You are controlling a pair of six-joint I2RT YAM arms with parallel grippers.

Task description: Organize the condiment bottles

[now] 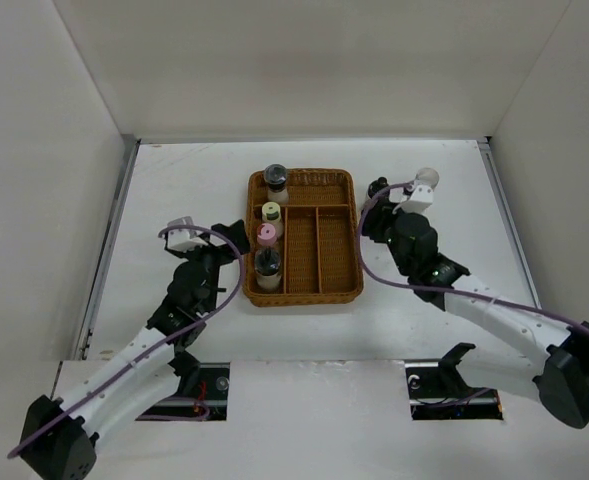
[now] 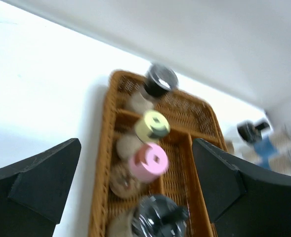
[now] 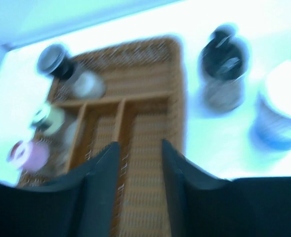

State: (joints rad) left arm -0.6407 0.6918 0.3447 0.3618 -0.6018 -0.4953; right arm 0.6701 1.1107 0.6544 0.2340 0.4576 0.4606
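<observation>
Four condiment bottles stand in the left column of the wicker tray (image 1: 324, 285): a black-capped one (image 1: 275, 178) at the far end, then pale yellow (image 1: 271, 212), pink (image 1: 267, 235) and black (image 1: 267, 262). The left wrist view shows them too: black (image 2: 160, 79), yellow (image 2: 152, 124), pink (image 2: 149, 160) and a near black cap (image 2: 157, 217). A black-capped bottle (image 1: 378, 188) and a white-capped, blue-labelled one (image 1: 426, 178) stand on the table right of the tray. My left gripper (image 1: 236, 238) is open and empty beside the tray's left edge. My right gripper (image 1: 372, 222) is open and empty at the tray's right edge.
The tray (image 3: 150, 148) has two long compartments on the right with nothing in them, seen under my right fingers (image 3: 103, 182). In the right wrist view the black-capped bottle (image 3: 222, 69) and the blue-labelled bottle (image 3: 283, 108) stand right of the tray. White walls enclose the table.
</observation>
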